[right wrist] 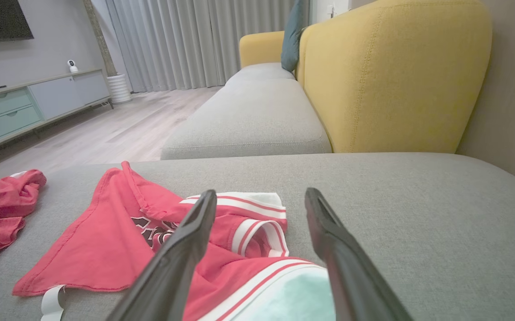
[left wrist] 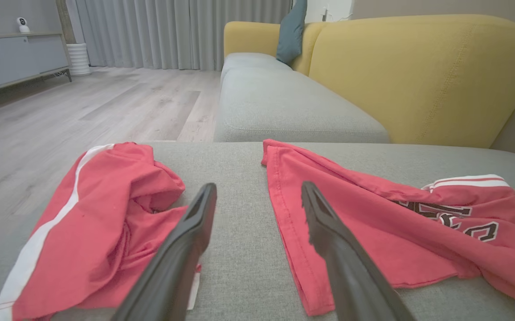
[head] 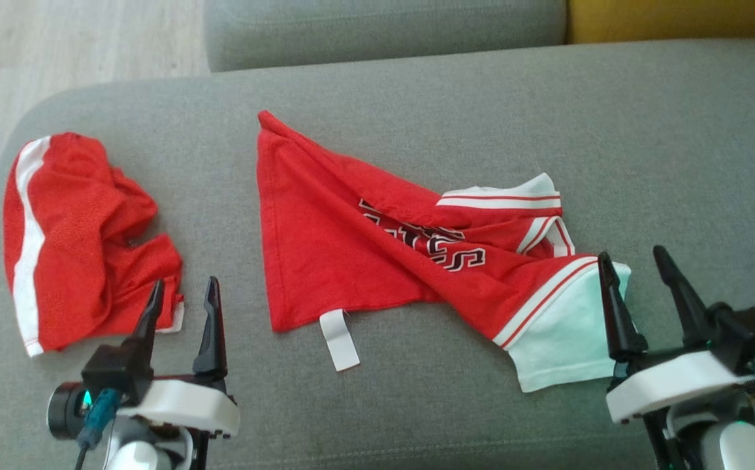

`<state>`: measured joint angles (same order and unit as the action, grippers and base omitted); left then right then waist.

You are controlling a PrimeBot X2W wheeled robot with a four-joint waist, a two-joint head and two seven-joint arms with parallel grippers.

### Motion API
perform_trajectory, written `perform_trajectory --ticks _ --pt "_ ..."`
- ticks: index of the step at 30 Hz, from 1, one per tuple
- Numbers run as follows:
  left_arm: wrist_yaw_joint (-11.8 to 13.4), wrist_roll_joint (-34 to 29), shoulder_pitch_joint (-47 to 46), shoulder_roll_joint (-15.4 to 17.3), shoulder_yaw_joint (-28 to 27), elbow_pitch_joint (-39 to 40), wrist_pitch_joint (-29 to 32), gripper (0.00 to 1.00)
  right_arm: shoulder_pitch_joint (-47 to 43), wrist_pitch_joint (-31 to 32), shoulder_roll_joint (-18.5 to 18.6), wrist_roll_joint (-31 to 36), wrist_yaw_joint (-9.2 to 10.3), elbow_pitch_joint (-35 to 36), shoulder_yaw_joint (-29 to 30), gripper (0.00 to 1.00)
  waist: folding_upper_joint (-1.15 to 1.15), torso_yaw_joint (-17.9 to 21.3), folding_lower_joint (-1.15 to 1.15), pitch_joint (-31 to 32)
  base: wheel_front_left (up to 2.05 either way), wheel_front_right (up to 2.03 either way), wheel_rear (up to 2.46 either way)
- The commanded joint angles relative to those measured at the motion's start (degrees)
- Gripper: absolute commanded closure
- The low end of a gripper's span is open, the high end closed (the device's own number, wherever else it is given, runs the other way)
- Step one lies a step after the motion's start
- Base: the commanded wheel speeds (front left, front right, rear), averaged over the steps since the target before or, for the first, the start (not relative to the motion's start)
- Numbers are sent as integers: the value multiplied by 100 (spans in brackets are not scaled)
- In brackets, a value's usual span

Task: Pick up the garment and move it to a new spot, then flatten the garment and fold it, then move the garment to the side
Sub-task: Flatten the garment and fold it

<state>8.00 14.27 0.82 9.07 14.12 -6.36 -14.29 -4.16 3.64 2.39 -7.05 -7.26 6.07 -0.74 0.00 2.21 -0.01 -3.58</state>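
A red jersey [head: 325,248] with dark lettering, white striped sleeves and a white label lies crumpled mid-cushion; it also shows in the wrist views [left wrist: 351,214] [right wrist: 97,240]. A second garment, red shorts [head: 77,228] [left wrist: 106,214] with a white side stripe, is bunched at the left. My left gripper [head: 185,282] [left wrist: 258,186] is open and holds nothing, over bare cushion between the two, beside the shorts' near corner. My right gripper [head: 632,253] [right wrist: 260,192] is open at the jersey's white sleeve [head: 560,333], its left finger over the sleeve's edge.
Both garments rest on a wide grey sofa cushion [head: 417,104]. A second grey seat [head: 384,26] lies beyond it, with a yellow backrest [left wrist: 418,76] and a teal pillow [left wrist: 291,31]. Wooden floor [head: 57,46] drops away past the cushion's left edge.
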Motion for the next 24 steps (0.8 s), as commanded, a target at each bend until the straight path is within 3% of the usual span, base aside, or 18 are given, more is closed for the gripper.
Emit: perform_trajectory --ticks 1,16,24 --pt "66 -86 -159 72 -183 254 -42 0 91 31 49 42 -23 232 -149 0 0 -24 1 50 0 0 0" --pt "183 -186 -146 190 -121 500 41 0 86 75 49 -3 -23 276 -165 0 0 12 1 -2 0 0 0" --pt "-373 -70 -1002 115 333 -102 562 0 185 79 49 -50 -23 262 -156 0 0 75 1 -360 0 0 0"
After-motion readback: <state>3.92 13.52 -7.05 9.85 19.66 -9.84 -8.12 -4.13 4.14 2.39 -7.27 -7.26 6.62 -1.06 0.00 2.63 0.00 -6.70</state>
